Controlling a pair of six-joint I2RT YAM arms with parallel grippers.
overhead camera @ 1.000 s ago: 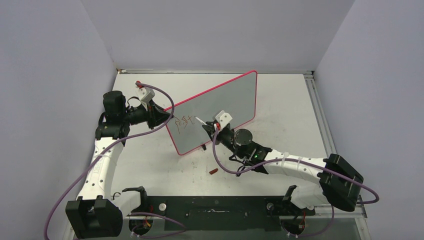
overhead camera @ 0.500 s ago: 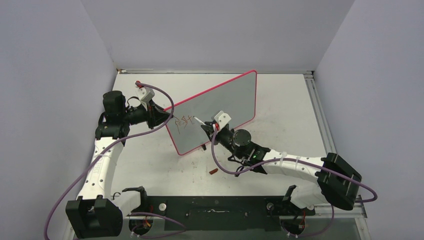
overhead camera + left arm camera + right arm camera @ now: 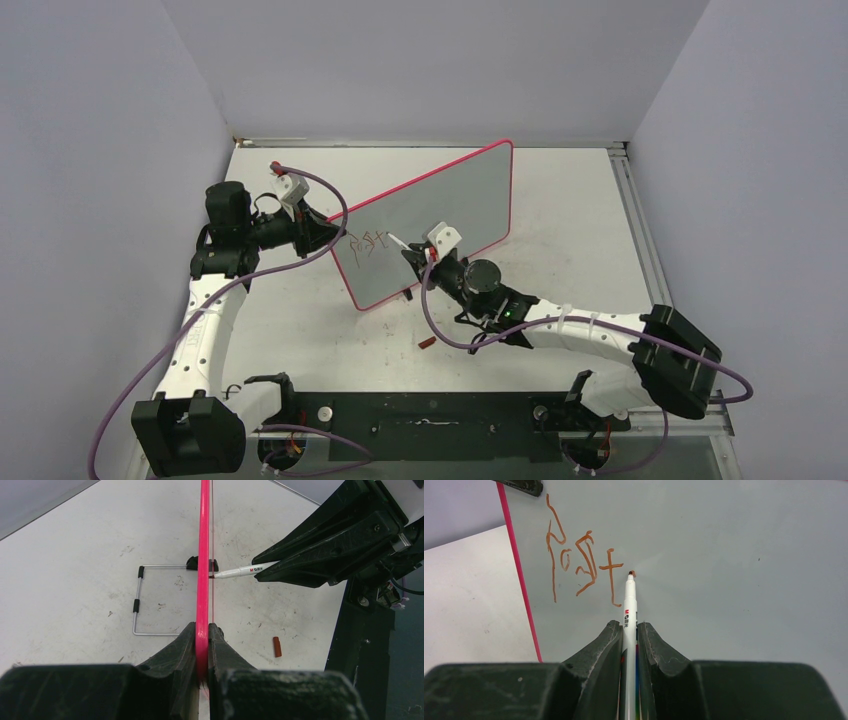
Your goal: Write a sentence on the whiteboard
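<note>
The whiteboard [image 3: 440, 215], grey-white with a red-pink rim, stands tilted on the table. My left gripper [image 3: 328, 236] is shut on its left rim, which shows edge-on in the left wrist view [image 3: 203, 555]. My right gripper [image 3: 415, 258] is shut on a white marker [image 3: 628, 615] whose tip touches the board just right of the writing. The sentence [image 3: 581, 565] is a few orange-red strokes near the board's left edge, roughly "post"; it also shows in the top view [image 3: 368, 242].
A red marker cap [image 3: 426, 343] lies on the table in front of the board; it also shows in the left wrist view [image 3: 276, 647]. A wire stand [image 3: 145, 600] sits behind the board. Walls enclose the table on three sides.
The right gripper with the marker has shifted slightly left along the board. The left arm and board have not moved.
</note>
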